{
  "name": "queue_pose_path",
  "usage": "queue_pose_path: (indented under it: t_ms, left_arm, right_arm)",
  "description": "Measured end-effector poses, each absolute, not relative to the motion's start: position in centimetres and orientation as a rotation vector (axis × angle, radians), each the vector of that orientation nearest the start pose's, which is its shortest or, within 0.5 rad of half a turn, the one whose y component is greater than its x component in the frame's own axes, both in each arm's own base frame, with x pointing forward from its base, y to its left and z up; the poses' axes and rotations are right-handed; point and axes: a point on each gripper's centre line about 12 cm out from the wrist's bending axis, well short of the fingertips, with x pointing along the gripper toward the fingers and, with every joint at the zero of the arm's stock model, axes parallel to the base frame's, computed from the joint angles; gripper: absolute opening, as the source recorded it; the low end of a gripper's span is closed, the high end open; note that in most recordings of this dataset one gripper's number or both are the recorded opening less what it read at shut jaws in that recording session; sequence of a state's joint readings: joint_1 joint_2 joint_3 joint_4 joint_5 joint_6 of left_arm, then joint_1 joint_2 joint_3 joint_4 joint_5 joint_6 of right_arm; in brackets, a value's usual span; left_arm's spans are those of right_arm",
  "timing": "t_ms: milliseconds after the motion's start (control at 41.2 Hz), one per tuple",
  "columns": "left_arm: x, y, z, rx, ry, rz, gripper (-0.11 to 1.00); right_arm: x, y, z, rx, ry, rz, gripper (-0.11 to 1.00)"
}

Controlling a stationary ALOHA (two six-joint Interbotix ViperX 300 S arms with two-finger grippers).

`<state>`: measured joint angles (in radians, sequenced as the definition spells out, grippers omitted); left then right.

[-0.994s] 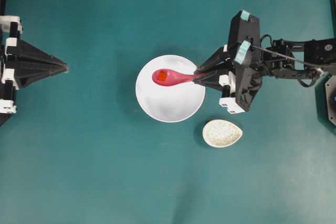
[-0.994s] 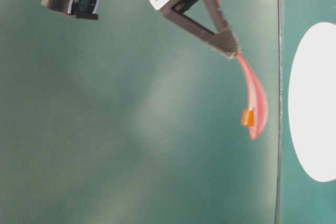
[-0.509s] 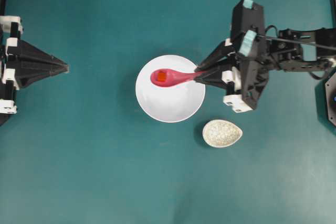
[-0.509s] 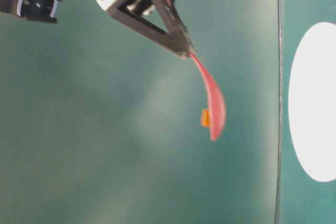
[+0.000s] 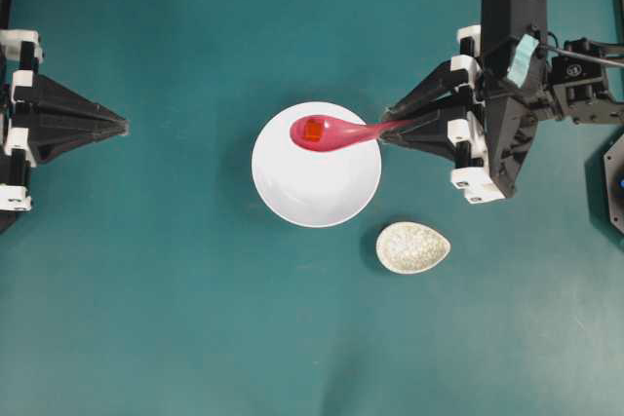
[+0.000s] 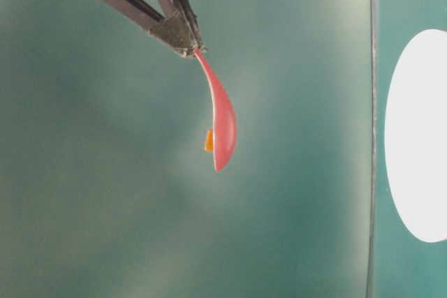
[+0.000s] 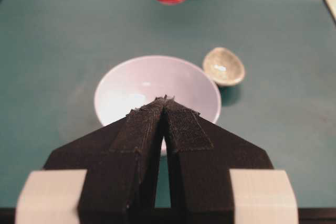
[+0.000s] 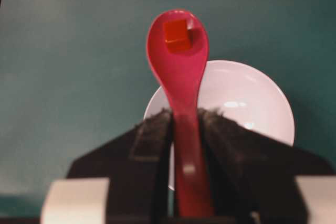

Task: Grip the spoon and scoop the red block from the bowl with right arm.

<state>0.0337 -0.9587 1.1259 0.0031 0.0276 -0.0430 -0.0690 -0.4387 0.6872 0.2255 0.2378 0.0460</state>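
My right gripper [image 5: 388, 132] is shut on the handle of the pinkish-red spoon [image 5: 336, 132]. It holds the spoon in the air above the far rim of the white bowl [image 5: 316, 187]. The tiny red block [image 5: 313, 129] sits in the spoon's scoop. The right wrist view shows the spoon [image 8: 181, 72] between the jaws with the block [image 8: 177, 35] near its tip and the bowl [image 8: 247, 98] below. The table-level view shows the spoon [image 6: 221, 120] lifted, the block [image 6: 208, 141] in it. My left gripper [image 5: 123, 125] is shut and empty at the far left.
A speckled off-white egg-shaped dish [image 5: 413, 247] lies on the teal table just right of the bowl's near side. It also shows in the left wrist view [image 7: 224, 66] beside the bowl [image 7: 121, 85].
My right gripper has lifted and drawn back to the right with the spoon. The block has stayed in the scoop. The left arm has not moved.
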Motion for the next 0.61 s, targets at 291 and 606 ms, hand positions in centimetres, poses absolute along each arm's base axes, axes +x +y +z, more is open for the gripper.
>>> queue_pose_path:
  t_ms: [291,606]
  left_arm:
    - [20.05,0.68,27.59,-0.041,0.190,0.037,0.00]
    - [20.04,0.68,27.52,-0.043,0.191,0.038,0.00]
  right_arm:
    - [32.27,-1.69,29.73,0.288,0.449,-0.083,0.25]
    - [32.28,-1.69,29.75,0.288,0.447,-0.083,0.25]
